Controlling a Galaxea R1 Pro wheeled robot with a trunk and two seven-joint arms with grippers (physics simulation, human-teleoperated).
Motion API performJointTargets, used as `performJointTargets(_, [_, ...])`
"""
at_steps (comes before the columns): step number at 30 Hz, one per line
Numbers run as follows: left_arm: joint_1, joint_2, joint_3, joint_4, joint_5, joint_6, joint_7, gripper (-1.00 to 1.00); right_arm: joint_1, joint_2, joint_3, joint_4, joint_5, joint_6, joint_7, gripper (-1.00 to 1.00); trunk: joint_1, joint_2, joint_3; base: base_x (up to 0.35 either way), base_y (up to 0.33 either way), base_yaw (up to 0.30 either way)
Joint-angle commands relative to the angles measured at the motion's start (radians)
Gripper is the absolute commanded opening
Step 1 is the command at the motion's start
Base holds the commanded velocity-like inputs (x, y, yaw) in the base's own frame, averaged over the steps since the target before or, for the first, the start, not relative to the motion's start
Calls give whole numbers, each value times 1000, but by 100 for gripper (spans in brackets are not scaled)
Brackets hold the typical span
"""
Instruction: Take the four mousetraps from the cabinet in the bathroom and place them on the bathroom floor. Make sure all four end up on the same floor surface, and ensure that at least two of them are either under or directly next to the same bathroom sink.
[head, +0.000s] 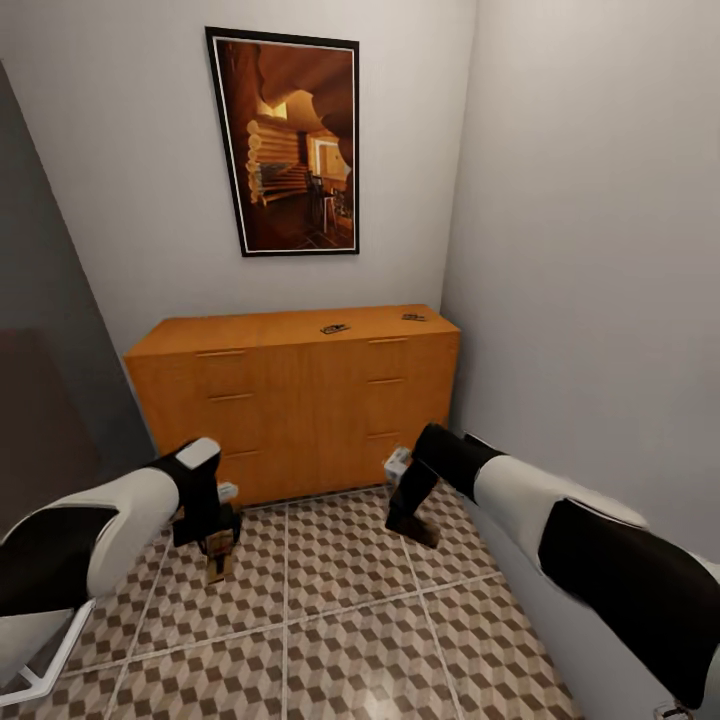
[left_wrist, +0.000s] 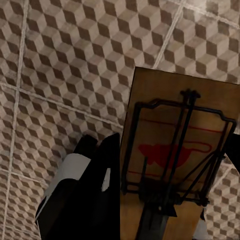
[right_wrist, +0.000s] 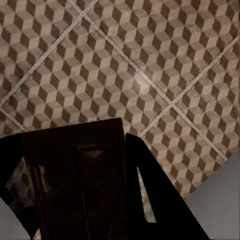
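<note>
Head view, room: you face a narrow corner with pale walls; a framed picture of a log interior hangs at 12 o'clock, above the cabinet.
Floor: the bathroom floor runs from the cabinet's foot toward you, large square tiles in a brown, beige and white cube print with pale grout.
Cabinet: low, wide, orange-brown, drawers with slim handles all closed; it stands against the back wall at 12 o'clock.
On the cabinet top: two small dark mousetraps, one near the middle, the other toward the right end, apart from each other.
Left gripper: your left gripper hangs above the tiles on the left, pinching a third mousetrap; the left wrist view shows a tan wooden slab with a black wire frame and a red print, tilted over the floor.
Right gripper: your right gripper points down on the right, closed on a fourth mousetrap, a dark shadowed slab between its fingers, above the tiles.
</note>
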Motion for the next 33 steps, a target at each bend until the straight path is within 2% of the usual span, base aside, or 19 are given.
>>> performJointTargets(1, [13, 0, -28, 2, 7, -15, -13, -100, 20, -2, -31, 19, -16, -25, -17, -100, 0, -1, -1, 0, 0, 0])
performJointTargets(3, [53, 1, -76, 6, 5, -87, -57, -100, 56, -10, -93, 51, -19, -85, -65, -100, 0, -1, -1, 0, 0, 0])
performJointTargets(4, [67, 0, -90, 7, 4, -108, -71, -100, 65, -11, -104, 57, -19, -97, -79, -100, 0, -1, -1, -5, 0, 0])
performJointTargets(6, [123, -2, -161, 8, 4, -197, -139, -100, 104, -14, -129, 73, -20, -135, -130, -100, 0, -1, -1, -76, 0, 0])
performJointTargets(9, [202, -7, -287, 9, 5, -292, -249, -100, 164, -16, -142, 80, -20, -160, -187, -100, 0, -1, -1, -236, 0, 0])
performJointTargets(13, [282, -10, -363, 9, 4, -357, -334, -100, 199, -16, -147, 82, -20, -176, -219, -100, 0, -1, -1, -308, 0, 0])
performJointTargets(19, [362, -10, -383, 11, 4, -487, -363, -100, 235, -25, -149, 84, -20, -183, -226, -100, 0, -1, -1, -196, 0, 1])
performJointTargets(22, [388, -10, -384, 11, 4, -521, -365, -100, 252, -29, -149, 84, -21, -190, -227, -100, 0, -1, -1, -35, 0, 71])
performJointTargets(28, [469, -10, -385, 13, 3, -631, -366, -100, 292, -39, -150, 95, -21, -290, -227, -100, 0, -1, -3, -7, 0, 236])
performJointTargets(33, [496, -9, -386, 15, 3, -688, -366, -100, 307, -40, -148, 99, -21, -312, -229, -100, 0, -1, -7, -1, 0, 247])
